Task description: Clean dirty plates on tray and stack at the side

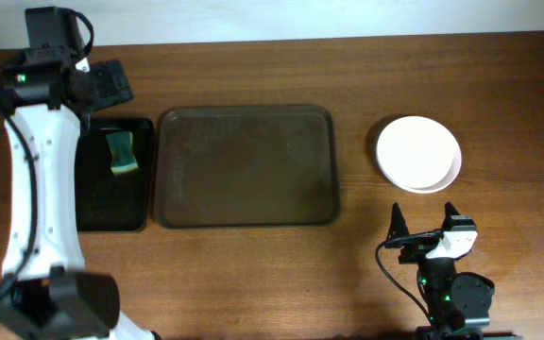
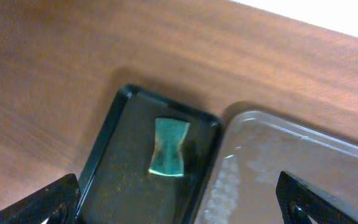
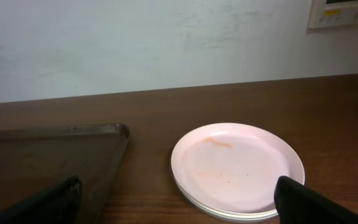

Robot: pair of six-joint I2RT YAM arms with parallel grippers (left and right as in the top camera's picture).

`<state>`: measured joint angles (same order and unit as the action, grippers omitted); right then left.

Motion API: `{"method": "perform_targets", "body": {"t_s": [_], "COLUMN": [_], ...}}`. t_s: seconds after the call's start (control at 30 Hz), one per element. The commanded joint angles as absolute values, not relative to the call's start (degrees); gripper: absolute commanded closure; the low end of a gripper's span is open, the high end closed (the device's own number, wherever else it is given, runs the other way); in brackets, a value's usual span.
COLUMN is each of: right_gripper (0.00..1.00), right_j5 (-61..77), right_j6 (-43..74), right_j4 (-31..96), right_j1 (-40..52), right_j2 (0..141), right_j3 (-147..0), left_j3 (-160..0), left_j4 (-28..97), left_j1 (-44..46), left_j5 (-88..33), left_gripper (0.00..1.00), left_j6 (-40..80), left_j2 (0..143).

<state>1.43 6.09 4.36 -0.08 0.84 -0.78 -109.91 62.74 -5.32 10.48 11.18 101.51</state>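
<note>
The white plates [image 1: 418, 152] sit in a stack on the table to the right of the tray; the top one has a faint orange streak [image 3: 238, 165]. The dark brown tray [image 1: 246, 167] lies in the middle with nothing on it; it also shows in the left wrist view [image 2: 303, 162] and the right wrist view [image 3: 42, 155]. My left gripper [image 1: 111, 85] is open and empty above the far end of the black tray, with its fingers wide apart in the left wrist view [image 2: 179, 211]. My right gripper [image 1: 423, 215] is open and empty, just in front of the plate stack [image 3: 179, 205].
A narrow glossy black tray [image 1: 111, 175] lies left of the brown tray and holds a green sponge [image 1: 121, 152], which also shows in the left wrist view [image 2: 169, 147]. A white wall stands behind the table's far edge.
</note>
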Motion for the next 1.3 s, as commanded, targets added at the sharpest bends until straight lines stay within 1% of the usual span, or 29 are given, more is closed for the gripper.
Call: {"method": "perform_targets", "body": {"t_s": [0.0, 0.17, 0.2, 0.27, 0.33, 0.43, 0.5, 0.63, 0.73, 0.93, 1.07, 1.17, 1.27], "right_gripper": [0.02, 0.02, 0.02, 0.02, 0.02, 0.02, 0.02, 0.02, 0.02, 0.02, 0.02, 0.02, 0.02], "right_j5": [1.9, 1.9, 1.9, 1.9, 1.9, 1.9, 1.9, 1.9, 1.9, 1.9, 1.9, 1.9, 1.9], "right_j6": [6.5, 6.5, 6.5, 6.5, 6.5, 6.5, 6.5, 6.5, 6.5, 6.5, 6.5, 6.5, 6.5], "right_j4": [4.4, 4.4, 4.4, 4.4, 4.4, 4.4, 4.4, 4.4, 4.4, 4.4, 4.4, 4.4, 4.4], "right_j1": [-0.3, -0.3, -0.3, -0.3, -0.3, -0.3, -0.3, -0.3, -0.3, -0.3, -0.3, -0.3, -0.3], "right_j2": [0.2, 0.2, 0.2, 0.2, 0.2, 0.2, 0.2, 0.2, 0.2, 0.2, 0.2, 0.2, 0.2], "right_j3": [-0.3, -0.3, -0.3, -0.3, -0.3, -0.3, -0.3, -0.3, -0.3, -0.3, -0.3, -0.3, -0.3], "left_j3": [-106.5, -94.5, -89.9, -81.7, -73.9, -57.0, -42.5, -26.9, -17.1, -6.7, -3.0, -0.5, -0.5], "left_j4": [62.7, 62.7, 62.7, 60.8, 56.4, 41.1, 27.1, 13.2, 6.1, -2.0, -2.1, -0.8, 2.3], "left_j1": [-2.9, -0.3, -0.3, -0.3, -0.3, -0.3, -0.3, -0.3, -0.3, -0.3, -0.6, -2.4, -3.2], "left_j5": [10.1, 10.2, 10.4, 14.4, 16.2, 15.0, 9.4, 6.8, 6.6, 6.6, 6.8, 6.8, 5.3], "left_gripper": [0.01, 0.01, 0.01, 0.01, 0.01, 0.01, 0.01, 0.01, 0.01, 0.01, 0.01, 0.01, 0.01], "left_j6": [10.7, 10.7, 10.7, 10.2, 10.2, 7.4, 1.0, -1.2, -1.2, -4.2, -4.9, -5.1, -8.8], "left_j2": [91.0, 77.0, 72.5, 64.6, 57.6, 44.7, 34.1, 23.0, 16.3, 7.7, 3.4, 0.7, 0.3]}}
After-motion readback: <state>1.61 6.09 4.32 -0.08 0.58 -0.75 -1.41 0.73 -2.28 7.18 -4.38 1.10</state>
